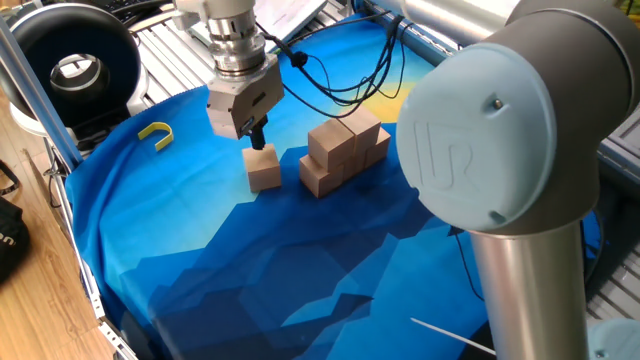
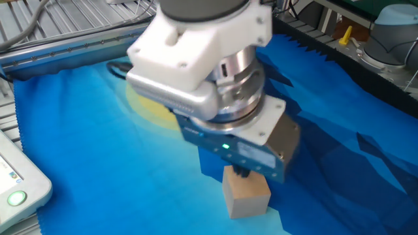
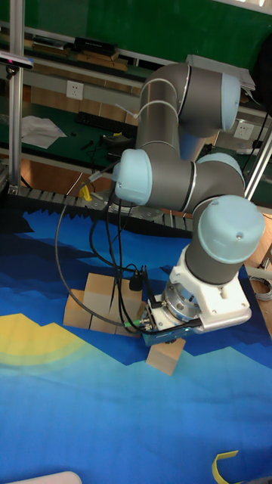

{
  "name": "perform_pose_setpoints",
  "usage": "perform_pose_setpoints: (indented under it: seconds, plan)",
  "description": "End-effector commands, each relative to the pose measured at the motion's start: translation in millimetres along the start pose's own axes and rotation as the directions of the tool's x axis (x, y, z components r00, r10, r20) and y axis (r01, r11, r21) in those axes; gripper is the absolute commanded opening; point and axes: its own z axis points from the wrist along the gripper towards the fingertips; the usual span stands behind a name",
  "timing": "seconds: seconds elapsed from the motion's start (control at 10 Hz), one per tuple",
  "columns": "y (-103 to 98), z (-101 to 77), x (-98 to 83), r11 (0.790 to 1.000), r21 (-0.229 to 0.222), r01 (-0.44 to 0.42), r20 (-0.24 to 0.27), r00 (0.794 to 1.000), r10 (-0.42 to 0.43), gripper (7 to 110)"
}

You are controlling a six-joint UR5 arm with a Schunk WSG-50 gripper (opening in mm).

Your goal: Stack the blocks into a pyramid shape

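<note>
Hovering right over the lone block (image 1: pixel 263 167), the gripper (image 1: pixel 256 130) has its dark fingers pointed down at the cube's top, and they look to reach or nearly reach it; whether the jaws are spread or closed I cannot tell, since the wrist body hides them in the other fixed view and they are too small and dark in the first one. My reading is that the step in hand is a push of this last loose cube along the cloth. The block (image 2: pixel 246 191) sits on the blue cloth (image 1: pixel 180 240) directly below the tool, turned a little askew to the gripper's housing. Just beside it, to the side away from the yellow hook-shaped piece (image 1: pixel 156 133), stands the partial stack (image 1: pixel 345 150): a lower row with more cubes on top, its exact count hard to settle from these angles. In the tall fixed view the loose cube (image 3: pixel 165 354) lies near the stack (image 3: pixel 98 306) but apart from it. Next the move calls for lifting the empty fingers clear and leaving the cube on the cloth beside the pile without knocking the cubes already placed.
</note>
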Motion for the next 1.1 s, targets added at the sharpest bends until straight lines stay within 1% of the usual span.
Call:
perform_pose_setpoints:
  seconds: [0.0,0.1,0.2,0.3,0.4,0.5,0.6,0.7,0.8,0.9,1.0]
  plan:
    - [-28.8,-18.0,-11.6,0.989,0.139,-0.046,0.027,0.999,0.042,7]
    - [-44.6,-20.5,-19.5,0.980,0.195,-0.032,0.037,0.999,0.025,7]
    - [-45.6,-16.8,-24.3,0.981,0.193,-0.017,0.038,0.999,0.010,7]
    - [-47.5,-15.6,-30.1,0.979,0.201,-0.019,0.056,0.998,0.008,7]
    - [-45.6,-13.4,-34.2,0.982,0.191,-0.014,0.064,0.998,0.002,7]
    - [-49.7,-9.2,-38.4,0.979,0.200,-0.021,0.071,0.997,0.007,7]
    - [-68.5,-8.8,-31.1,0.964,0.261,-0.053,0.056,0.998,0.039,7]
    - [-90.8,-11.9,-16.9,0.939,0.330,-0.094,0.035,0.996,0.088,7]
    - [-100.4,-12.9,-4.8,0.930,0.347,-0.121,0.017,0.992,0.122,7]
    - [-85.4,-4.8,0.4,0.953,0.277,-0.125,-0.005,0.991,0.132,7]
    - [-78.4,4.4,-2.5,0.962,0.244,-0.126,-0.001,0.991,0.131,7]
